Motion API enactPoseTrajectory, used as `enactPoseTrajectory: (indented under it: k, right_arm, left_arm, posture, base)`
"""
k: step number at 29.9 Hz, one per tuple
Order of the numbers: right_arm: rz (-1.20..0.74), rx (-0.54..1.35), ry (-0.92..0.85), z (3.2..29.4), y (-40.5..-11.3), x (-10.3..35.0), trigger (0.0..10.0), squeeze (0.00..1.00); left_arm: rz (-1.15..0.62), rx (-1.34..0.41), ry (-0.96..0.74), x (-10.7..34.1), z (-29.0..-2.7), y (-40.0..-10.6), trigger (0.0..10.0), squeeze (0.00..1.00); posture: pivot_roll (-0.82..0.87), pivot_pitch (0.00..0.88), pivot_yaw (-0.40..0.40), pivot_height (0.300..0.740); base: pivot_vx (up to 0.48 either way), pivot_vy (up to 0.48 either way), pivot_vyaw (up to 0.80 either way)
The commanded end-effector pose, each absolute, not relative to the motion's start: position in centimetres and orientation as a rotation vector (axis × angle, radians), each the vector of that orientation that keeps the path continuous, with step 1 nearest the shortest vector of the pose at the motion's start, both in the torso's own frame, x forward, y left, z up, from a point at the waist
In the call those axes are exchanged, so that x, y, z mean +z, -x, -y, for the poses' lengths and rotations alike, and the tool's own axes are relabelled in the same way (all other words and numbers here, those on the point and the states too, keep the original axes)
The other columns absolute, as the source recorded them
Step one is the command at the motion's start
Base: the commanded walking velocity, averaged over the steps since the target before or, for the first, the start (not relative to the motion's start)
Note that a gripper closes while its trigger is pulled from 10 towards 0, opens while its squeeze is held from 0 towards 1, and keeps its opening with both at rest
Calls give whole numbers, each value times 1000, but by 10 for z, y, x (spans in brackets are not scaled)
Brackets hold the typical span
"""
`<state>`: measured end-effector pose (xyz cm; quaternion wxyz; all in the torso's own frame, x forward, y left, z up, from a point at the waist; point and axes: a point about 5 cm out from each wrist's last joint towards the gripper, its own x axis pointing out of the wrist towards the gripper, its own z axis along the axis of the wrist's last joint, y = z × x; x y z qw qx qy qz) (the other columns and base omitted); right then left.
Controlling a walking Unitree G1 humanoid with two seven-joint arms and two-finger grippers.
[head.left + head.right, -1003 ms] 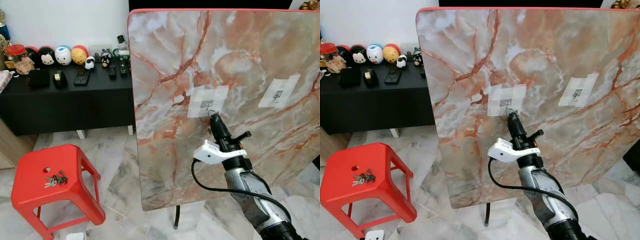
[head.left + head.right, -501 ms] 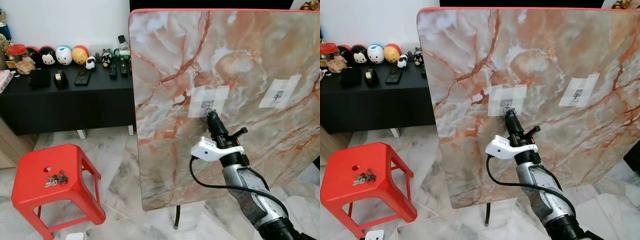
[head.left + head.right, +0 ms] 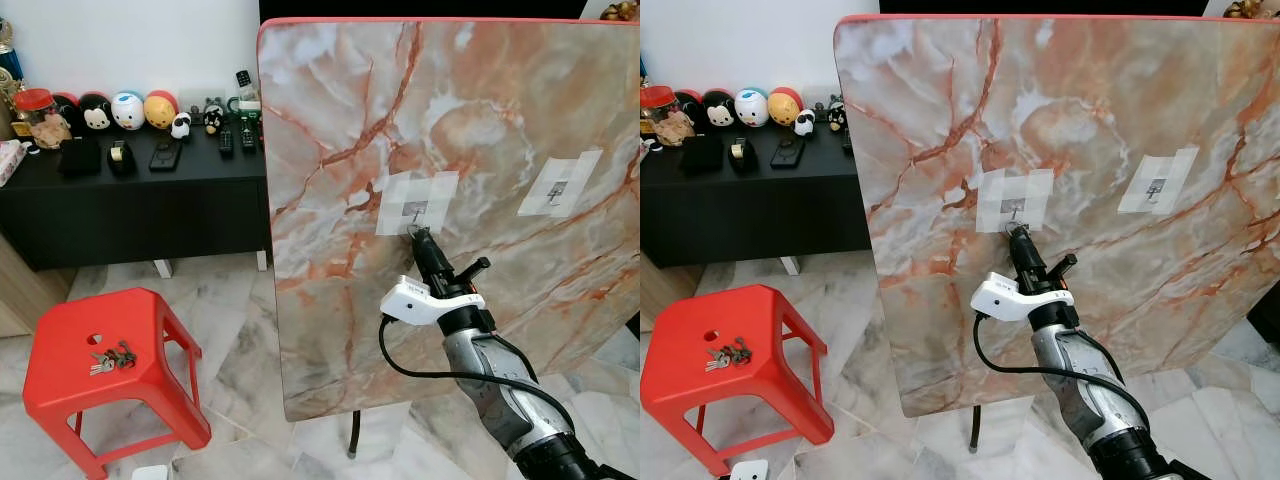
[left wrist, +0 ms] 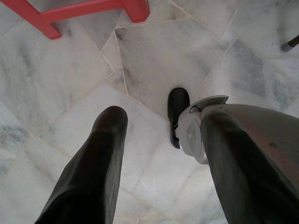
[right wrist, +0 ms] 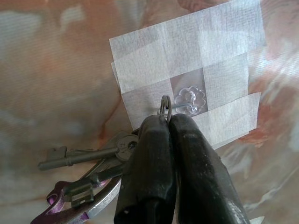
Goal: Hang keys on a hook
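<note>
A clear plastic hook [image 5: 189, 100] is taped onto the upright marble board [image 3: 480, 120] under white tape [image 3: 417, 202]. My right gripper [image 5: 168, 120] is shut on a metal key ring [image 5: 165, 106], which sits right beside the hook and just below it. Several keys [image 5: 88, 156] and a purple carabiner dangle under the fingers. From the head camera the right gripper [image 3: 418, 236] points up at the taped patch. My left gripper [image 4: 159, 140] hangs open over the floor. A second bunch of keys [image 3: 110, 358] lies on the red stool [image 3: 60, 370].
A second taped hook [image 3: 557, 187] sits further right on the board. A black sideboard [image 3: 130, 200] with toy figures stands against the back wall. The floor is marble tile, and a thin table leg [image 3: 354, 435] stands under the board.
My right gripper rose toward the hook and shifted slightly left, then dropped a little, so the ring now sits just under the hook. The keys on the stool have not moved.
</note>
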<state>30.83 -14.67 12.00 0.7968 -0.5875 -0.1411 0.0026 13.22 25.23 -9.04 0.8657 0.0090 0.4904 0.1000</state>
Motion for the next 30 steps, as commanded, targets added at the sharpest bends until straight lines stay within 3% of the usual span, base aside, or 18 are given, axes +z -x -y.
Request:
enactPoseTrajectory:
  k: [1, 11, 12, 13, 30]
  right_arm:
    - [309, 6, 1266, 147, -312, 124, 10000, 0]
    - [300, 71, 1144, 139, -309, 120, 10000, 0]
    - [305, 79, 1129, 138, -308, 121, 10000, 592]
    - [317, 95, 1109, 136, -307, 121, 10000, 1000]
    - [376, 161, 1093, 131, -301, 124, 10000, 1000]
  left_arm:
    - [-1038, 209, -19, -91, -253, -130, 10000, 0]
    - [-1038, 208, -24, -91, -253, -130, 10000, 0]
    - [-1038, 208, -24, -91, -253, -130, 10000, 0]
    - [-1038, 208, -24, -91, -253, -130, 10000, 0]
    - [-1039, 205, -25, -91, -253, -130, 10000, 0]
  posture:
    - [-31, 0, -72, 740]
    - [-30, 0, -73, 740]
    - [-31, 0, -73, 740]
    - [-31, 0, -72, 740]
    - [-32, 0, -75, 740]
  base:
    - [0, 0, 0]
    - [0, 0, 0]
    - [0, 0, 0]
    - [0, 0, 0]
    - [0, 0, 0]
